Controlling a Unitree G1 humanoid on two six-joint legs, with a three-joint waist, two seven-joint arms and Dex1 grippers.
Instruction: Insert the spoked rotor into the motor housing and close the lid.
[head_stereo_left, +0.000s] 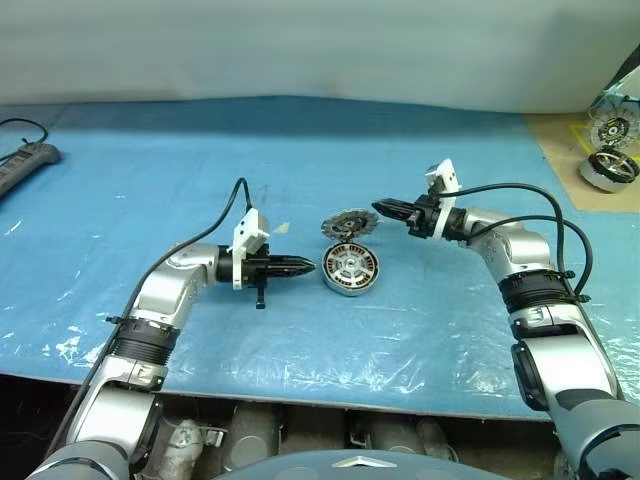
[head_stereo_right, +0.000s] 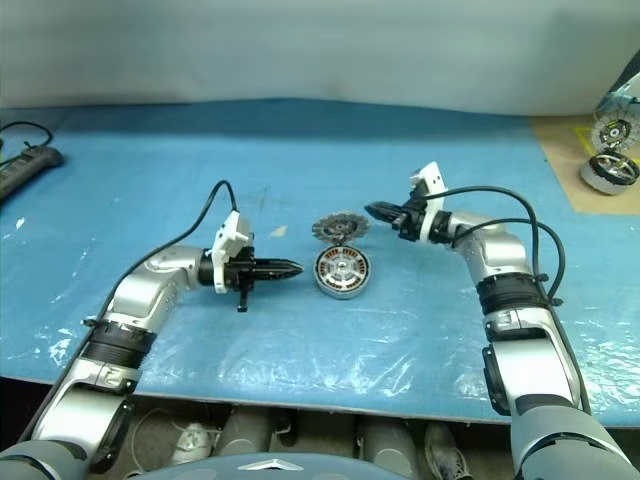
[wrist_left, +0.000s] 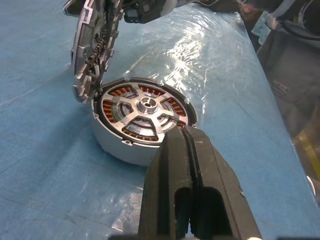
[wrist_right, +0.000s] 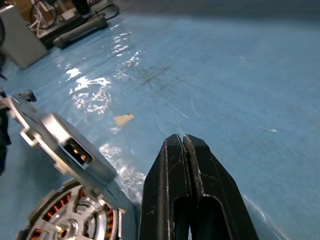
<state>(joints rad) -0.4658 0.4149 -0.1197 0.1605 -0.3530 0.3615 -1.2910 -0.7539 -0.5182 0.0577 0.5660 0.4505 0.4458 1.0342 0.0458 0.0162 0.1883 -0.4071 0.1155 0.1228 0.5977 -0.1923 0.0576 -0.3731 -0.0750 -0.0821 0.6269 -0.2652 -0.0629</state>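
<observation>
Jaws clenched on both sides of the open motor

Motor housing (head_stereo_left: 351, 270) sits near the middle of the desk (head_stereo_left: 300, 170), which is covered in a blue sheet with clear plastic over it. Inside the housing, copper-brown windings show between the arms of a silver spoked rotor (wrist_left: 143, 113) that already lies seated in it, hub upward. Its lid (head_stereo_left: 349, 223), a toothed silvery disc, stands tilted up at the far edge of the housing, leaning open and not shut down.

The left gripper (head_stereo_left: 300, 266) points level at the housing from the robot's left, just beside its rim, jaws clenched together with nothing between them. The right gripper (head_stereo_left: 388, 209) comes in from the robot's right, its tip close by the raised lid's edge; its jaws are also pressed shut and empty. Whether it touches the lid I cannot tell.

A black power strip (head_stereo_left: 22, 165) lies at the far left edge of the desk. At the far right, on a tan surface, rest more motor parts (head_stereo_left: 609, 168). A small tan scrap (wrist_right: 123, 119) lies on the sheet to the left of the lid. No writing or brand can be read anywhere.
</observation>
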